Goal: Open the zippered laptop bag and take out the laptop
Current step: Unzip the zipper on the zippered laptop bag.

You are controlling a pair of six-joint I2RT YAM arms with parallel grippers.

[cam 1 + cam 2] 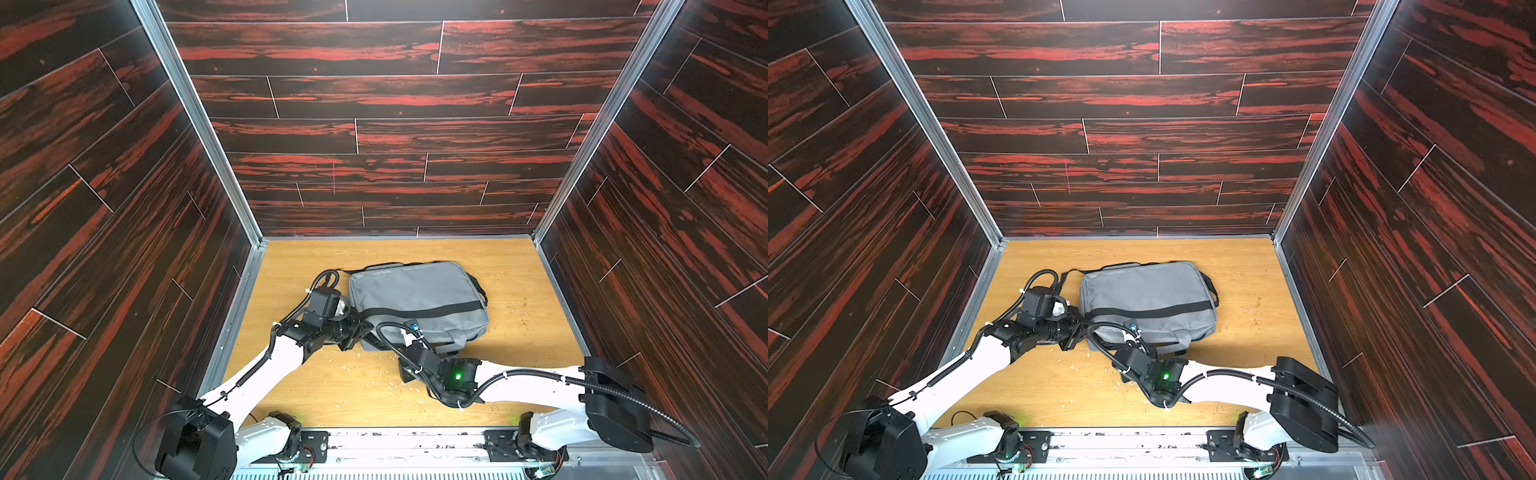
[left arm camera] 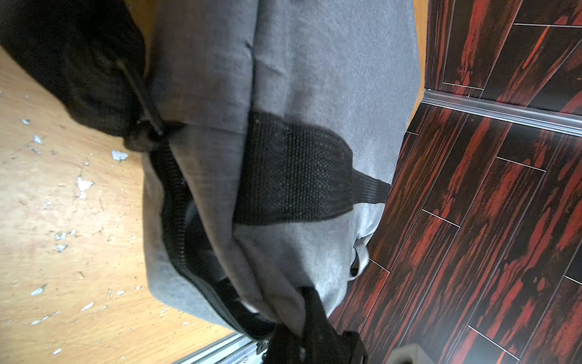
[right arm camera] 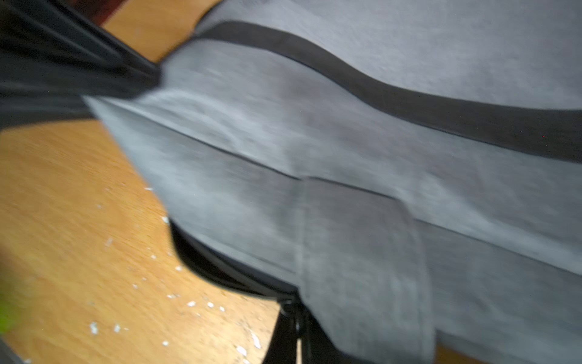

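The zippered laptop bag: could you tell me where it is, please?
In both top views the bag lies centrally on the table, left gripper at its left end, right gripper at its near edge.

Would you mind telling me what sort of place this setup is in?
Likely an enclosed robot test booth: dark red wood-print wall panels in aluminium framing surround a wooden tabletop with two arms bolted at its front edge.
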